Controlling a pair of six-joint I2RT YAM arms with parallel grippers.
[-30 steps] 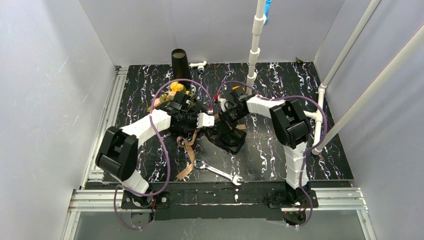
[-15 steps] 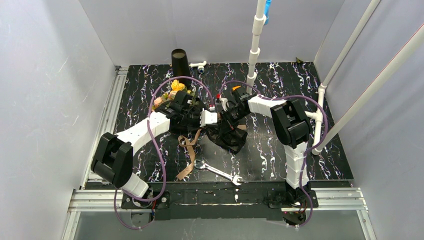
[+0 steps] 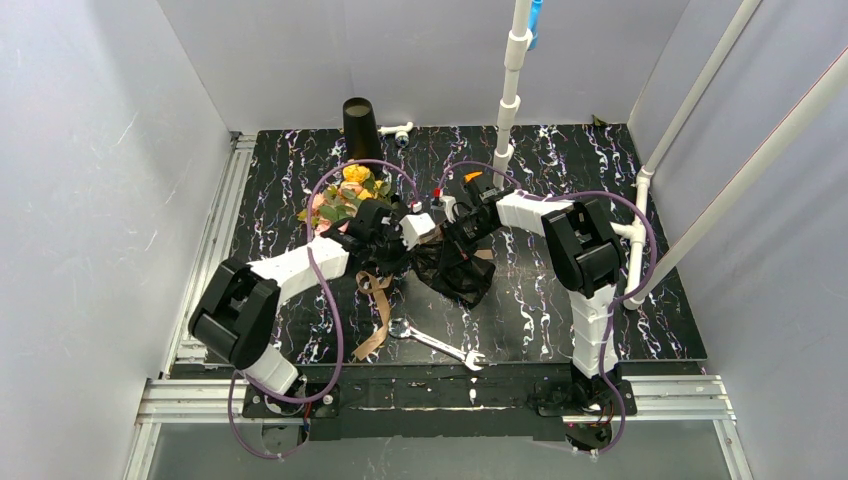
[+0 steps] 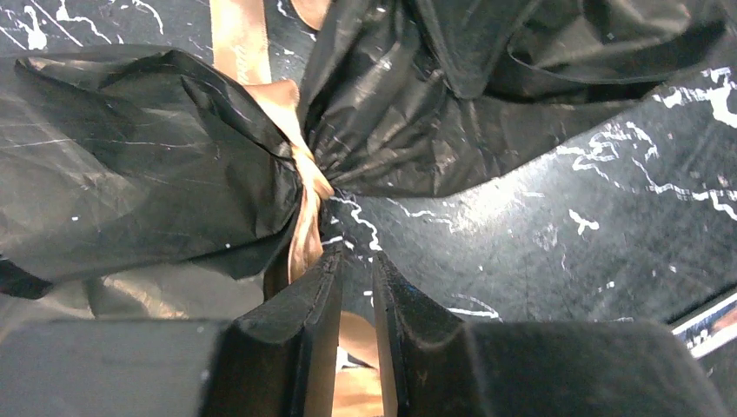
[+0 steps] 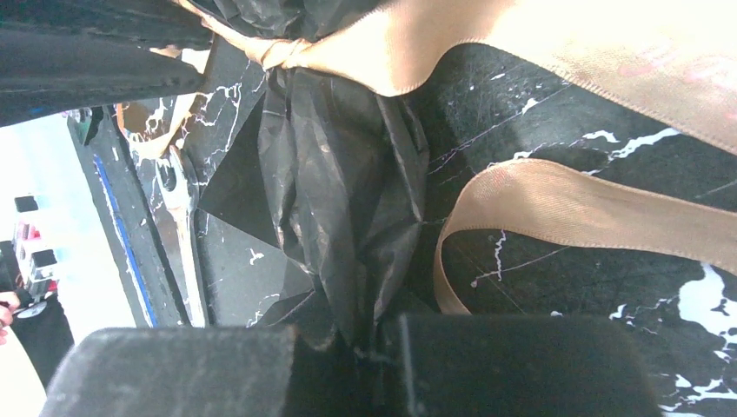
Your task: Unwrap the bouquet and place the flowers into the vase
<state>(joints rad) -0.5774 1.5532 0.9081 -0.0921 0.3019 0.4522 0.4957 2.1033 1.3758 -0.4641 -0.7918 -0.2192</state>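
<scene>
Black wrapping paper (image 4: 130,174), tan ribbon (image 4: 239,43), black white-veined table (image 4: 556,243).

Behind the bouquet (image 3: 452,272), open tabletop (image 3: 440,150) lies between the vase (image 3: 361,125) and the white pipe post (image 3: 509,110).

Counts. Arms 2: left arm (image 3: 290,265), right arm (image 3: 578,245). Vase (image 3: 360,125) 1, black. Bouquet (image 3: 452,272) 1. Wrapping paper (image 4: 130,191) black, sheet count not tellable from the crumple. Ribbon (image 3: 380,315) 1, tan, with several loops and tails. Flowers (image 3: 348,186): heads bunched and too small to count; both yellow and pink show. Wrench (image 3: 440,347) 1. White pipes 3: upright post (image 3: 512,80) 1, slanted pipes (image 3: 695,90) 2 on the right. Small white pipe fitting (image 3: 397,130) 1. Table (image 3: 620,310) 1.
</scene>
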